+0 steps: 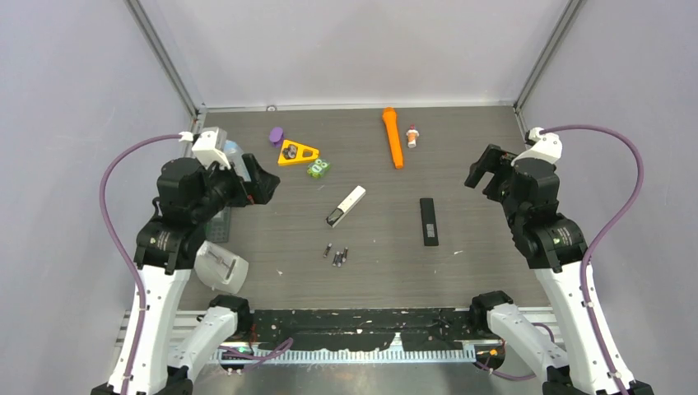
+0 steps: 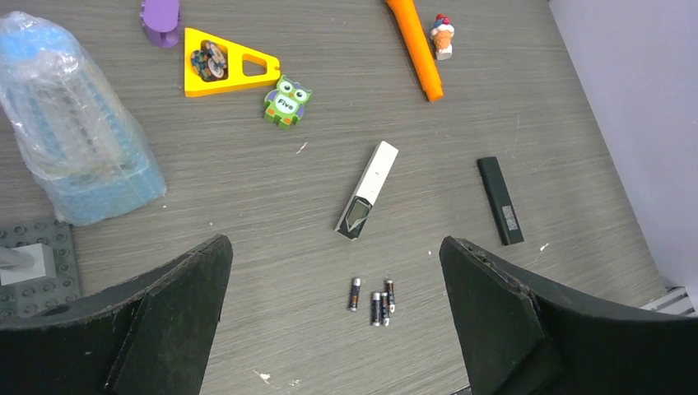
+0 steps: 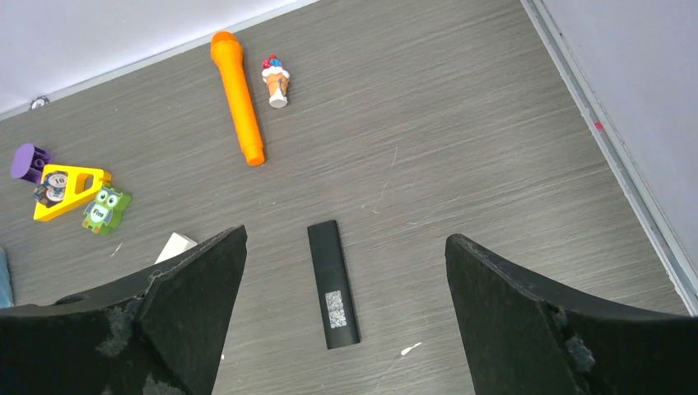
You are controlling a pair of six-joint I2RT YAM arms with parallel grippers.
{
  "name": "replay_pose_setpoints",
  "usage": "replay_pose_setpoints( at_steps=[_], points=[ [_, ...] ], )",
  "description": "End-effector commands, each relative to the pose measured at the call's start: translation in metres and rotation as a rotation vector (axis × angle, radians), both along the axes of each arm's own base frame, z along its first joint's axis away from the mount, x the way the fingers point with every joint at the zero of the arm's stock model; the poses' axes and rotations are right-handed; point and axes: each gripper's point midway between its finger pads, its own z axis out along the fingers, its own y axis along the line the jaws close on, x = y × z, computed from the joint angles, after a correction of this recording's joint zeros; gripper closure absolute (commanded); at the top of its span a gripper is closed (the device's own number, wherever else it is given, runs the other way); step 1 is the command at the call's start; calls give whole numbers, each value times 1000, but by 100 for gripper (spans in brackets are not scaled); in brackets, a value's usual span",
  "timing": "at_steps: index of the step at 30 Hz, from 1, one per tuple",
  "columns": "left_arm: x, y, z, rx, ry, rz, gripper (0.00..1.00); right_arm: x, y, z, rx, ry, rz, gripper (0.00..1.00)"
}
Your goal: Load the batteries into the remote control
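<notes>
Scattering is risked if bunched tiny dark cylindrical batteries (image 2: 374, 300) are nudged; left tool (image 2: 333, 239), right tool (image 3: 346, 234) spread wide, empty.

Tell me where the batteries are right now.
In the top view the batteries lie loose mid-table, just nearer the arms than the remote control and left of the black bar.

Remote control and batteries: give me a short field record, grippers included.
remote control: lying flat, diagonal, dark end nearest the batteries
batteries: loose cluster, apart from the remote control
black bar: lying flat, to the right of the remote control
left gripper: open, holding nothing
right gripper: open, holding nothing
loading: not yet begun
</notes>
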Motion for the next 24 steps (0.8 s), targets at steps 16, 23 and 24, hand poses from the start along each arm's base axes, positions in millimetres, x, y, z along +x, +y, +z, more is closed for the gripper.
replay_pose_setpoints(
  at_steps=[16,23,24],
  points=[
    [-22,-31,6,-108,-105,-189,0,5,57,-64,42,256,320,0],
    [-21,-90,-28,-370,-22,-477,1,10,106,-106,105,354,366,5],
    [-17,-93,-35,-356,-12,-473,0,16,112,-112,121,363,353,6]
  ],
)
